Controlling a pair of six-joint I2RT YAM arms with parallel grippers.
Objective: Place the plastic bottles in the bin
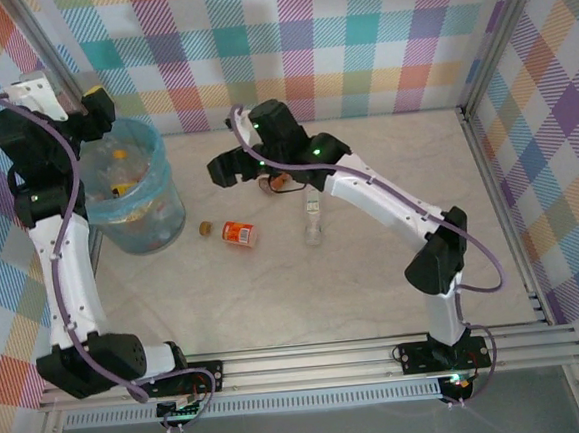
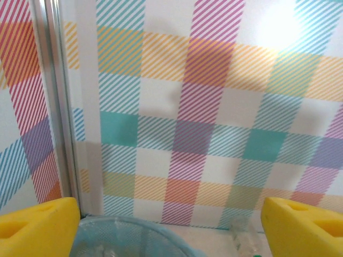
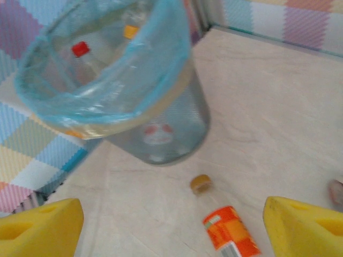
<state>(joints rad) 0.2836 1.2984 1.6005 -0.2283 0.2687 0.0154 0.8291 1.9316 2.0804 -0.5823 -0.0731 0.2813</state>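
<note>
— Top view?
— Your left gripper (image 1: 93, 104) hangs at the far rim of the bin (image 1: 162, 176), with bottles (image 1: 118, 170) inside. Your right gripper (image 1: 227, 167) is near an orange bottle (image 1: 239, 233) and a clear bottle (image 1: 312, 215) lying on the table (image 1: 396, 298).
— Left wrist?
— Jaws spread wide, bin rim just below.
— Right wrist?
— Jaws wide apart — the orange bottle lies ahead, near the bin.

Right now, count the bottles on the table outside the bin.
4: an orange-labelled bottle near the bin, a clear bottle right of it, a third bottle partly hidden under the right arm, a clear bottle with a green cap by the back wall. Others may be hidden.
</note>
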